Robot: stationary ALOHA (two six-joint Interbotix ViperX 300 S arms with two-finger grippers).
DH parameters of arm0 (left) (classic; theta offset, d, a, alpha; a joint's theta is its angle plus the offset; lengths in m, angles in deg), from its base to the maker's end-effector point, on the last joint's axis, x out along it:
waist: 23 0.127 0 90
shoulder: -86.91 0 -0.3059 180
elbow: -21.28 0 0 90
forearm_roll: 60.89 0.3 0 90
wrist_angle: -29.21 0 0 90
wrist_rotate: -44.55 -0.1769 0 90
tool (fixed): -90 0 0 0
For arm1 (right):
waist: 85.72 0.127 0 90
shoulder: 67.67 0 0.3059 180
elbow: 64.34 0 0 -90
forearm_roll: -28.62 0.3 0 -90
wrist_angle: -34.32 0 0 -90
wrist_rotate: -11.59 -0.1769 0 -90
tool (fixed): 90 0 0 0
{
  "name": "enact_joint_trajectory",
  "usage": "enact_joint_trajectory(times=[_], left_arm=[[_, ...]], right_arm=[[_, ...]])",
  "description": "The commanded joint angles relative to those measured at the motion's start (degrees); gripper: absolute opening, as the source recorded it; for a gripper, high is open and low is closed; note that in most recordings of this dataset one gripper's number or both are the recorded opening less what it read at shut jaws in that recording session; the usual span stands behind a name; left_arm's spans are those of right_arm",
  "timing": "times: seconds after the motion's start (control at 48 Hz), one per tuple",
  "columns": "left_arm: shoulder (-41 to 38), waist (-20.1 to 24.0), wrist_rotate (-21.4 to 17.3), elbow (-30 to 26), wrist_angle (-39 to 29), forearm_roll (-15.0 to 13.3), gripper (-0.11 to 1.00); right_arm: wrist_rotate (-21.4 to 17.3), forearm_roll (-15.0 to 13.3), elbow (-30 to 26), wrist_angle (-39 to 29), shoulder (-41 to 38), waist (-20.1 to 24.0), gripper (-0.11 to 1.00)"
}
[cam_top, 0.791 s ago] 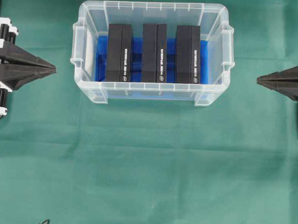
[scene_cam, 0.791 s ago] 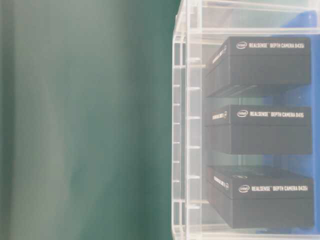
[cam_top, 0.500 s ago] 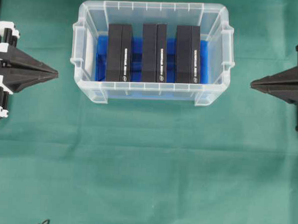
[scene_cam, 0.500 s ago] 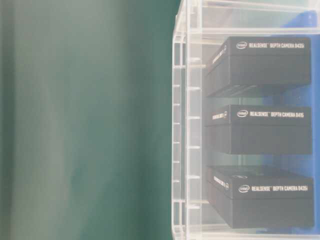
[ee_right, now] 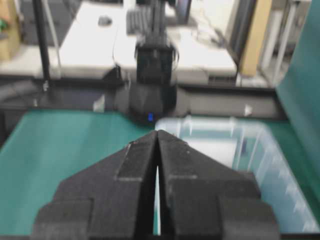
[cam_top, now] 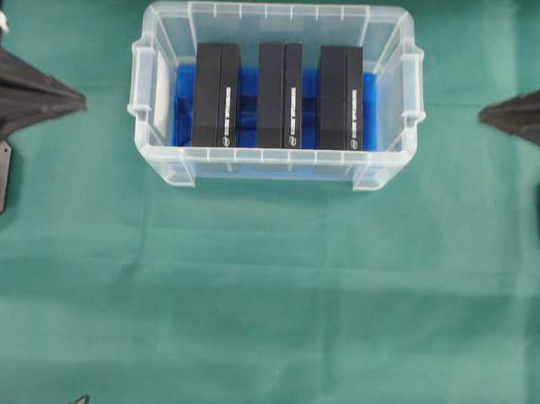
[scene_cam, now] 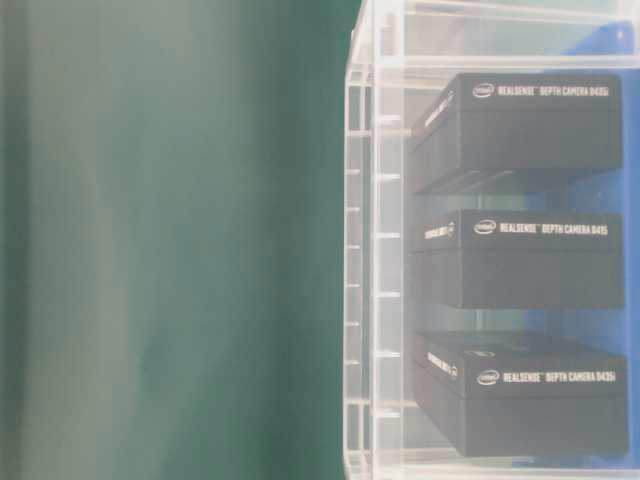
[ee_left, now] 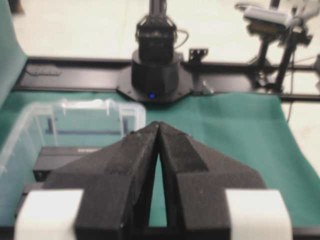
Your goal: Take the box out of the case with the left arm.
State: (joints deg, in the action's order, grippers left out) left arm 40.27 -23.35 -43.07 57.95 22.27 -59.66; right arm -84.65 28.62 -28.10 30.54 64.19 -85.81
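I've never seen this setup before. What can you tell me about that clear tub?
The tub is a see-through plastic rectangle with a rounded rim, ribbed walls and a handle at each short end. It sits upright on the green cloth, open on top. Blue lining covers its floor, and three black boxes stand side by side inside. Neither gripper touches it.

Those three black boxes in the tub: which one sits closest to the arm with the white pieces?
The left box in the overhead view. It stands at the tub's end facing the left gripper; the middle box and right box lie farther along.

Left hand [ee_left: 158, 127] and right hand [ee_right: 156, 135] both closed, holding nothing.
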Motion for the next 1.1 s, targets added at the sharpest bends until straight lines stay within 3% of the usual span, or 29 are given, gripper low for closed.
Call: enact_joint_trajectory(times=[0.0, 0.229, 0.437, 0.562, 1.083], left_arm=[[-0.97, -0.26, 0.09, -5.19, -3.78, 0.09, 0.0], [-2.46, -0.26, 0.35, -10.9, -7.12, 0.09, 0.0], [-2.81, -0.26, 3.25, -11.07, -10.28, 0.09, 0.0], [-2.99, -0.44, 5.54, -12.48, -17.4, 0.09, 0.0], [-13.27, -2.81, 7.03, -26.89, -71.02, 0.0, 0.0]], right_arm=[[-0.09, 0.18, -5.45, -2.72, -1.14, -0.09, 0.0], [-0.09, 0.0, -12.92, -9.23, -3.78, -0.09, 0.0], [-0.18, 0.0, -13.36, -11.51, -4.13, 0.0, 0.0], [-0.18, 0.0, -13.97, -15.03, -4.13, -0.09, 0.0], [-0.18, -0.97, -26.63, -71.81, -12.39, 0.0, 0.0]])
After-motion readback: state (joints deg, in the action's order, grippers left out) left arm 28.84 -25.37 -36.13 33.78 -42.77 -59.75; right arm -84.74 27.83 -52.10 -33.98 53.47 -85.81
